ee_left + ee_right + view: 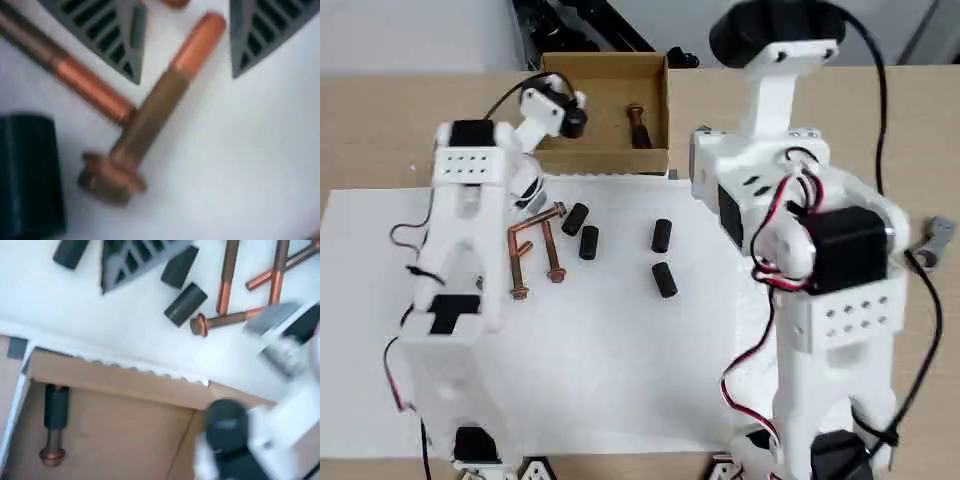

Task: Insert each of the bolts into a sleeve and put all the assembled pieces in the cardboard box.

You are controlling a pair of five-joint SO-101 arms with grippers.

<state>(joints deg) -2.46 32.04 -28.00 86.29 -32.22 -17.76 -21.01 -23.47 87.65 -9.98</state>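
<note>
Jaws of the left arm stand apart astride the tip of a bolt (pixel 155 107), a sleeve (pixel 30 175) near its head.

In your left wrist view the black sleeve (pixel 27 175) got cropped at the edge, and one bolt (pixel 85 85) ran off too, so you couldn't see its head.

white sheet (pixel 620 380) on tan tabletop (pixel 380 130), black gear (pixel 570 25) behind
</note>
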